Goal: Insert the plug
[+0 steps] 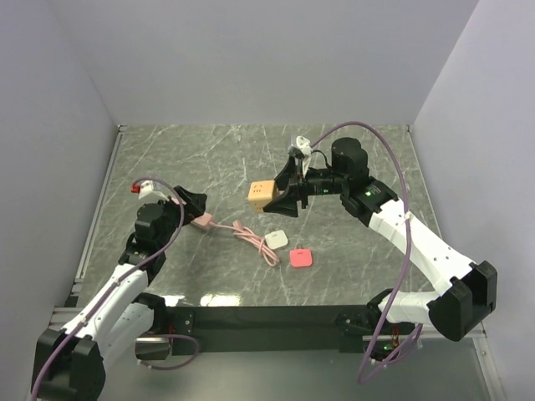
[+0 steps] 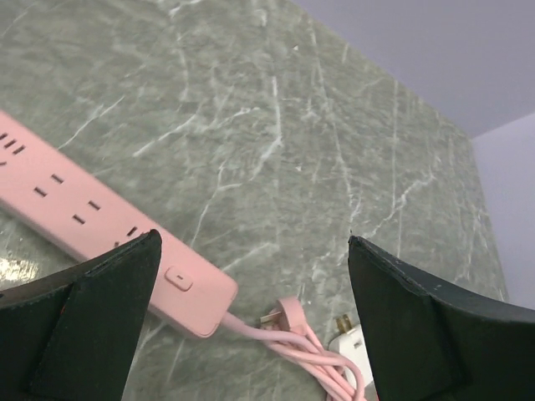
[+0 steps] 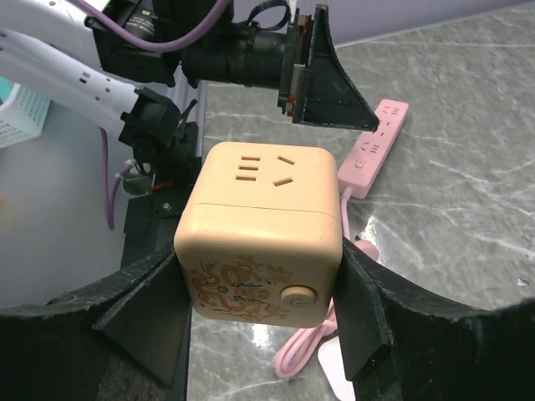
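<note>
No text, brand or number can be read in any view. The tan rounded plastic socket cube (image 3: 259, 242) carries only a brownish ornamental drawing on its front face, too fine to show any letters.

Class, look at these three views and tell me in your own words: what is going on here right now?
The right gripper is clamped on the tan cube, one finger on each side. The left gripper hangs open above the switch end of the pale-pink power strip, gripping nothing. The coral-pink plug lies flat on the table, apart from both grippers, so it is not yet picked up or inserted.
</note>
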Available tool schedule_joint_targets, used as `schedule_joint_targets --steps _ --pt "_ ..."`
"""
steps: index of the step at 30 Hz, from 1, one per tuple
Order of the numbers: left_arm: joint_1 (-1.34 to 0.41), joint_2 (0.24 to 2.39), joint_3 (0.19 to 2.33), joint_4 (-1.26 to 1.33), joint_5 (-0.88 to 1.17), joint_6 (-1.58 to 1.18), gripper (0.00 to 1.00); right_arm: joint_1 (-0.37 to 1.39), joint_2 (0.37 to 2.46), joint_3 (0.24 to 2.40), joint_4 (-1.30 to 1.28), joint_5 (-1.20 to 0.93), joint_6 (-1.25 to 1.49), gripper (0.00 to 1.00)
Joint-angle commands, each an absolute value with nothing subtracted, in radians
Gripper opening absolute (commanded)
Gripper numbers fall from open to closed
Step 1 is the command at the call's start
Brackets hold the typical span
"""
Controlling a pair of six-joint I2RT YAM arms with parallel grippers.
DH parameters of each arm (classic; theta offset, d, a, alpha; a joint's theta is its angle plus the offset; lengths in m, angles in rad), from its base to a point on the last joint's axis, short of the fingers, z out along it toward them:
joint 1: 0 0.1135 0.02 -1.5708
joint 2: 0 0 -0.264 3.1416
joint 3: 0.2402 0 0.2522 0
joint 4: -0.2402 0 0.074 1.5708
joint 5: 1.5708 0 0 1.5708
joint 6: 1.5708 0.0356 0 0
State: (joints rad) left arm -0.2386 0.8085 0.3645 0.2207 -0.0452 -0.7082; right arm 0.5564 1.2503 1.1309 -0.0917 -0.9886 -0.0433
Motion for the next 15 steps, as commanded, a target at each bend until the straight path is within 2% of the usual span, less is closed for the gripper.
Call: schedule_joint_targets --steps 1,7,11,15 --pt "-0.233 0.84 0.336 0.279 -0.083 -0.749 0.99 0.554 1.244 1.166 -0.077 -0.993 -0.058 0.0" --pt "-0.236 0.882 0.305 0.259 -0.087 -0.785 0.95 0.554 1.212 1.131 -0.063 -0.95 -0.069 0.0" --pt "-0.235 0.853 0.275 0.264 -0.1 -0.814 0.97 0.554 1.195 1.086 -0.046 -0.939 -0.072 0.0" --pt "-0.235 0.917 0.272 0.264 -0.075 -0.821 0.98 0.554 1.183 1.065 -0.043 -0.939 -0.084 0.0"
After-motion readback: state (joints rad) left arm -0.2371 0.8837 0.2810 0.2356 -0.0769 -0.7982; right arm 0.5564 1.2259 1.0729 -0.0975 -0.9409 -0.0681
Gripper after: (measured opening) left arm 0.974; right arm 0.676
